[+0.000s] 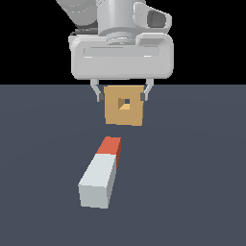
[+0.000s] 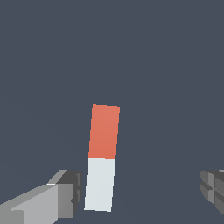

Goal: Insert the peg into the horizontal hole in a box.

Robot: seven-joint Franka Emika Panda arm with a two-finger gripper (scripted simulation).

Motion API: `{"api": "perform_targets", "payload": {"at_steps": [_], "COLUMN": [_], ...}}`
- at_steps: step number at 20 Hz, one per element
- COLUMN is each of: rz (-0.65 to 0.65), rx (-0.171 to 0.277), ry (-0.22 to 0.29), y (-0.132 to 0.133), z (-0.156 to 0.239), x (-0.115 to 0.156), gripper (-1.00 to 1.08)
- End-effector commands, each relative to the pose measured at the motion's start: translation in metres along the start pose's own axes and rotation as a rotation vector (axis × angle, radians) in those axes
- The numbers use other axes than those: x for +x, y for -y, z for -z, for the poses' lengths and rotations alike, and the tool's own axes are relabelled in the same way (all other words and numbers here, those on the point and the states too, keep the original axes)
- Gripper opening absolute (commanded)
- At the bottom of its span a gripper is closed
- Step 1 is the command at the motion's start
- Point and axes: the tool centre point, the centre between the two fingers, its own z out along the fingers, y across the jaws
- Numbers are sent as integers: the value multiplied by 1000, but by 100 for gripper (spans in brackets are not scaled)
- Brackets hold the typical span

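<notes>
Gripper [image 1: 123,92] hangs with jaws spread wide, nothing between them. In the exterior view the box [image 1: 124,111] and its hole [image 1: 125,103] stand behind it. The peg [image 1: 102,173] lies nearer on the slate-grey surface [image 1: 192,182], orange end toward the box. Black beyond.

The arm comes down from twelve o'clock in the exterior view, its pale grey wrist and broad hand housing held level and pointing straight down. The gripper [image 1: 123,92] hangs with its two short fingers [image 1: 98,91] spread wide apart, clasping nothing; the wrist view shows both fingertips with bare space between them.
</notes>
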Motion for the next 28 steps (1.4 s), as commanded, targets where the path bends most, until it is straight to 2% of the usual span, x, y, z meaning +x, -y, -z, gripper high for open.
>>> {"api": "perform_targets", "payload": {"at_steps": [1,9,14,23,28], "rz": [-11,-58,-76,-83,-83], "rx": [2,7,10,12,12], "ry": [-2,-13,-19,-20,-21], "y": [5,29,39,42,42], "z": [-11,-65,-88,-98,-117], "x": [-11,-58,-77,-82,-82], "gripper": [100,100,100,100,100]}}
